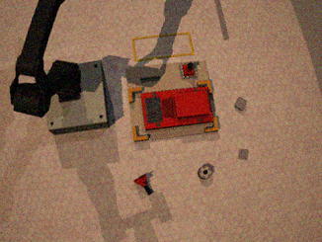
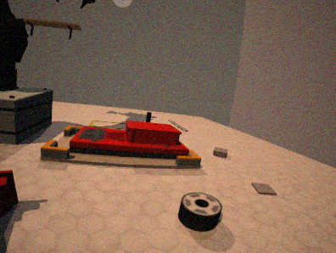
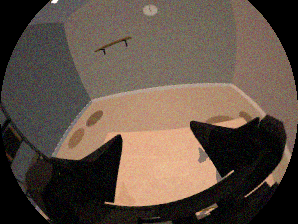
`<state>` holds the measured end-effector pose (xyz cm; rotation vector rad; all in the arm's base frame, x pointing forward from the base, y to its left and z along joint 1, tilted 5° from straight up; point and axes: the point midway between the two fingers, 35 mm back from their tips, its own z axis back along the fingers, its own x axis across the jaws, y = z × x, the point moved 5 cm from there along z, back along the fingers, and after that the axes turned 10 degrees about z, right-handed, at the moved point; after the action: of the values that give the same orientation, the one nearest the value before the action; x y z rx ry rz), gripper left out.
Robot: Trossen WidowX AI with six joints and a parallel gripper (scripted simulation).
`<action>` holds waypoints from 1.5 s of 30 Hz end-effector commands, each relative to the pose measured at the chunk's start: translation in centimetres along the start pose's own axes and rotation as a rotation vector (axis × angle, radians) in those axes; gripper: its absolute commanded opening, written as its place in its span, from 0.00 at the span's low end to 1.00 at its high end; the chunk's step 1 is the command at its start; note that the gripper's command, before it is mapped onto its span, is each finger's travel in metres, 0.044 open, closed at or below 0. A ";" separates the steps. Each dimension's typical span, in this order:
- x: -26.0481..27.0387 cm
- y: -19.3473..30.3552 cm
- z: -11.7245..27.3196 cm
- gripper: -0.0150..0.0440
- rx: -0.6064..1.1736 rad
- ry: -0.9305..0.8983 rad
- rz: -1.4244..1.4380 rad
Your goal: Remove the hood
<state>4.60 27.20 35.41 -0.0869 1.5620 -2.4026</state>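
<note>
Arm [image 1: 42,27] [image 2: 8,47]: black, upright at the left, over a grey block [image 1: 89,115] [image 2: 31,112] with dark studs on its top.
Gripper [image 3: 157,131]: released, its two dark fingers spread wide, nothing between them, in the air.
Wall shelf [image 2: 51,24] [image 3: 113,44]: a brown board on two dark brackets.
Wall clock [image 2: 123,2] [image 3: 150,10]: round and pale; any lettering too small to read.
Red-and-black piece [image 1: 142,182] [image 2: 6,191]: on the table, left of centre on the near side, cut by the left edge in the exterior view.
Marked area [image 1: 164,35] [image 2: 92,123]: a yellow outline on the far side, left to right in length; a shadow crosses it.
Board [image 1: 160,136] [image 2: 123,160]: pale, orange brackets at its corners; carries the car between them.
Toy car [image 1: 191,104] [image 2: 153,132]: red, upright, long axis left to right, its right end slightly farther; raised cabin toward the right.
Hood: a dark grey rectangle [image 1: 154,109] [image 2: 92,134] lies at the car's left end; whether this is the hood or an opening cannot be told.
Small holder [image 1: 194,68]: red inside, with a dark upright peg [image 2: 148,116], at the board's far right.
Grey strip [image 1: 221,16] [image 2: 177,126]: far right of the outline, slanted.
Wheel [image 1: 206,170] [image 2: 199,211]: flat, near side, pale face up.
Two grey pieces: one farther [image 1: 240,103] [image 2: 220,152], one nearer [image 1: 243,154] [image 2: 264,188], both right of the board.
</note>
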 end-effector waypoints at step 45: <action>-20.9 33.1 20.3 1.00 0.827 0.900 -1.159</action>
<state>34.59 5.06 17.06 0.4373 0.6323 -4.1044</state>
